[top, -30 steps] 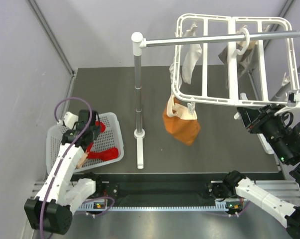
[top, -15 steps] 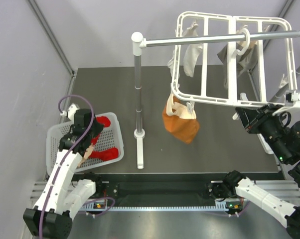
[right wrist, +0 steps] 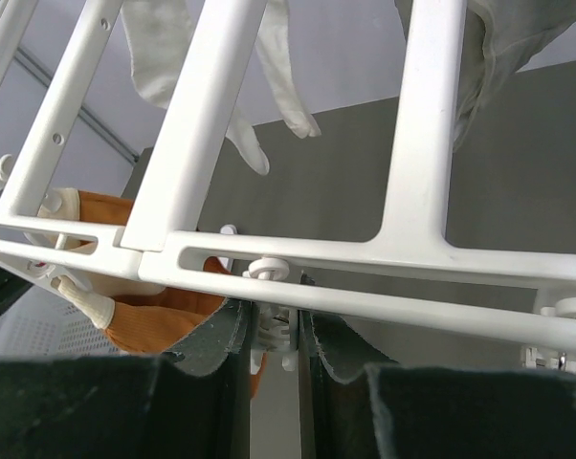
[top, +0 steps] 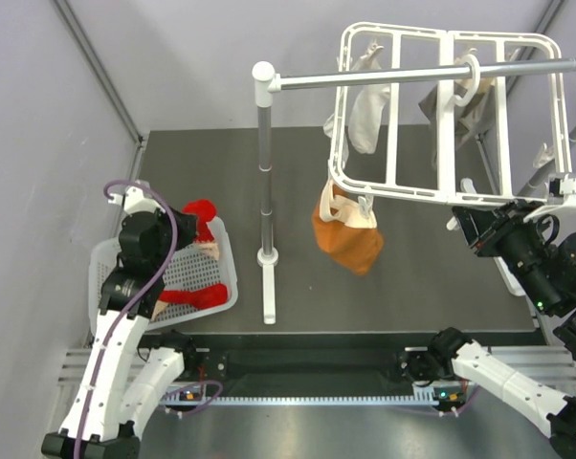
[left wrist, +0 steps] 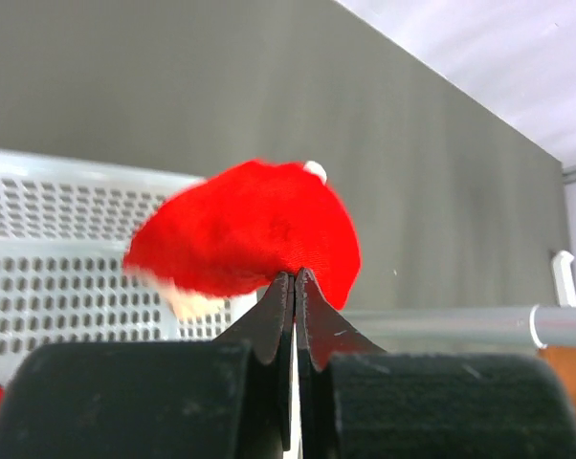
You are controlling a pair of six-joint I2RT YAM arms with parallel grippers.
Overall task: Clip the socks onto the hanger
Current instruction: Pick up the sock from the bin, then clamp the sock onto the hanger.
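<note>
Your left gripper [left wrist: 295,279], pressed together, pinches a red sock [left wrist: 250,229] above the basket [top: 221,258], lower left of the top view. Your right gripper [right wrist: 274,320] pinches a clip peg [right wrist: 267,337] on the hanger [top: 441,196], right side.

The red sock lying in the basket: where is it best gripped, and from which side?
Probably the red sock at its thicker right end in the top view, coming straight down from above: it lies flat on the basket floor, and the walls block a sideways approach.
</note>
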